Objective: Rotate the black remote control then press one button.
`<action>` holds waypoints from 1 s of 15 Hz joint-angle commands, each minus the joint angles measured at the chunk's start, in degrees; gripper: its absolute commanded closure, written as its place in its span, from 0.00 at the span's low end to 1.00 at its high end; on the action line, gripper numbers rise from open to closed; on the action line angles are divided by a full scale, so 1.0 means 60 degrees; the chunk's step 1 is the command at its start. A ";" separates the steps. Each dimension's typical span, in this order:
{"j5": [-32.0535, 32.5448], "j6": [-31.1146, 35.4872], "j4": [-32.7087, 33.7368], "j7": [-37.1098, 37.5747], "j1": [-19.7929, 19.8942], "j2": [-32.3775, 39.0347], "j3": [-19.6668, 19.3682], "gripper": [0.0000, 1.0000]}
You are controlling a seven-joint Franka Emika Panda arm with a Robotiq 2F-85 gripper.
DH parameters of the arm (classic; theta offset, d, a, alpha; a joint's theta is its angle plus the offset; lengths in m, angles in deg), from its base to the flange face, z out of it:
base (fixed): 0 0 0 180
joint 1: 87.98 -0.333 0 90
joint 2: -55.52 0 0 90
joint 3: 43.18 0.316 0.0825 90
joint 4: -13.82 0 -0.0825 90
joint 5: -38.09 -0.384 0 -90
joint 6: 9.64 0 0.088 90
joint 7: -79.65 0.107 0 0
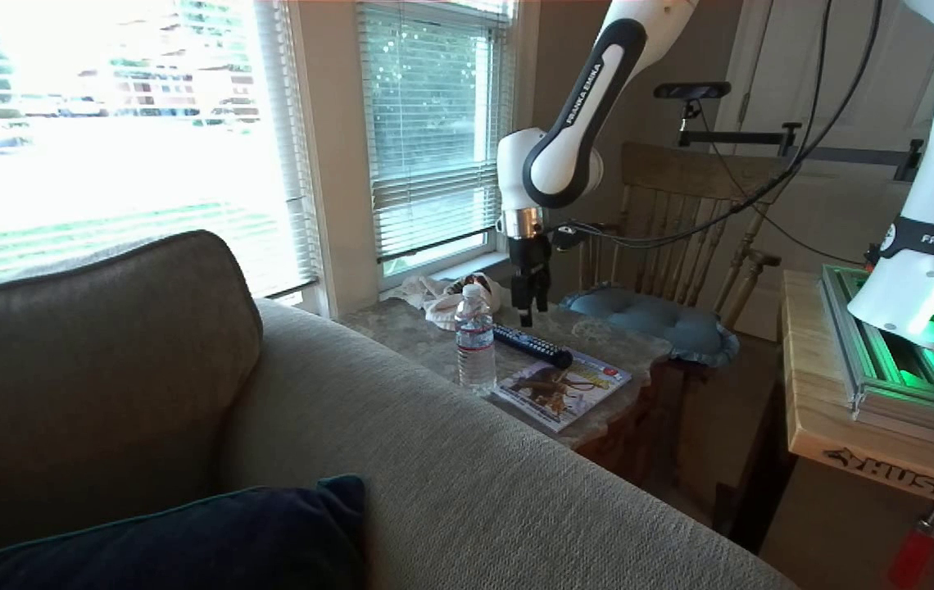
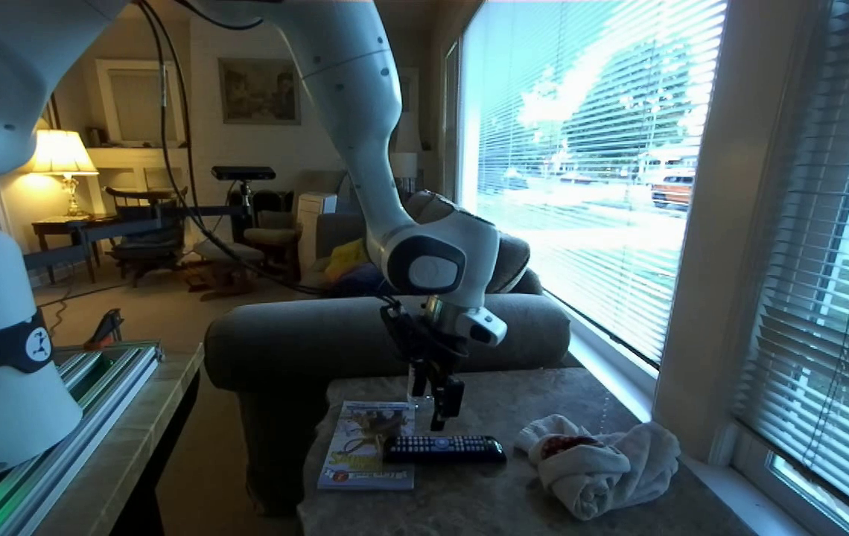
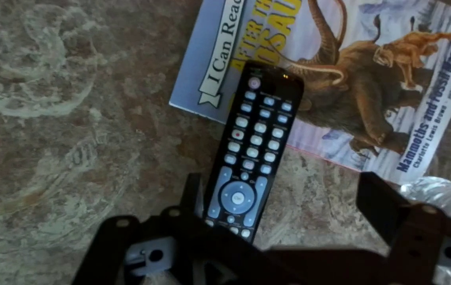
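The black remote control (image 1: 534, 347) lies flat with its buttons up, one end on the picture-covered magazine and the rest over the stone tabletop. In an exterior view the remote (image 2: 445, 449) lies crosswise in front of my gripper. In the wrist view the remote (image 3: 253, 150) slants, its power-button end on the magazine, its near end hidden behind my gripper's linkage. My gripper (image 3: 281, 180) is open and empty, its fingers wide apart. The left finger shows beside the remote's left edge. In both exterior views the gripper (image 1: 531, 315) (image 2: 441, 415) hangs above the table, apart from the remote.
The magazine (image 3: 348, 87) lies flat on the table (image 2: 484, 499). A clear plastic bottle (image 1: 475, 348) stands near the sofa arm (image 1: 434, 434), close to the right finger in the wrist view (image 3: 439, 194). A crumpled white cloth (image 2: 596, 469) lies by the window.
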 commanded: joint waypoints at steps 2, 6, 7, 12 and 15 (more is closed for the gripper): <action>-0.0916 0.1258 0.0562 -0.0579 0.0613 0.0787 0.0527 0.00; -0.0909 0.2141 0.0645 -0.0753 0.0828 0.1191 0.0683 0.00; -0.0848 0.2340 0.0662 -0.0744 0.0821 0.1291 0.0665 0.00; -0.0632 0.3203 0.0683 -0.0568 0.0576 0.1691 0.0405 0.00; -0.0601 0.3343 0.0667 -0.0486 0.0495 0.1770 0.0300 0.00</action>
